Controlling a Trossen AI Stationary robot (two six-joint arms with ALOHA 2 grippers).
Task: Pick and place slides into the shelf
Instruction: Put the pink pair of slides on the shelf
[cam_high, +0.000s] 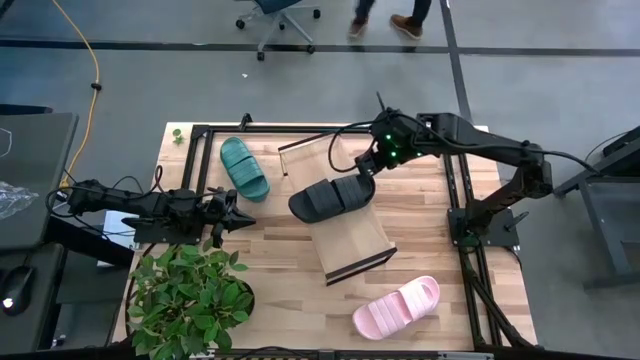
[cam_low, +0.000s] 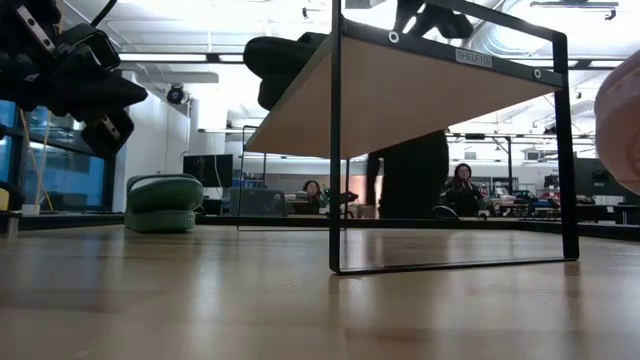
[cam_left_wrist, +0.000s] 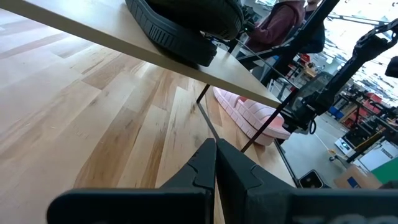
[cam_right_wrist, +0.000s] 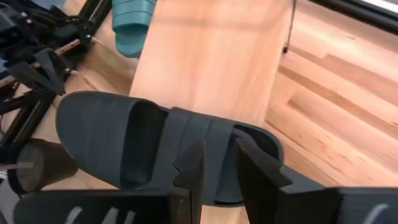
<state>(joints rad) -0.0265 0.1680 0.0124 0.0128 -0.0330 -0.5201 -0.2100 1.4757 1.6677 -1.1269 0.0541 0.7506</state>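
The black slide (cam_high: 330, 198) is across the shelf (cam_high: 352, 238), sole down above the raised light-wood board, with its heel end overhanging the board's left edge. It also shows as the black slide (cam_right_wrist: 155, 143) in the right wrist view. My right gripper (cam_high: 366, 170) is at the slide's toe end, fingers a narrow gap apart. The dark green slide (cam_high: 245, 167) rests on the table left of the shelf. The pale pink slide (cam_high: 397, 307) lies on the table near the shelf's near end. My left gripper (cam_high: 236, 216) waits shut left of the shelf. My right gripper (cam_right_wrist: 221, 165) stands over the black slide's toe part, slanting down from the table's far right. The fingers (cam_right_wrist: 193, 168) hide the spot, so I cannot tell whether they touch it. The slide is over the shelf board.
A potted plant (cam_high: 185, 300) stands at the table's near left corner, close to my left arm. A black metal frame (cam_high: 205, 135) borders the tabletop. Bare wood lies between the shelf and the pink slide. People sit in the room beyond the table (cam_low: 312, 190).
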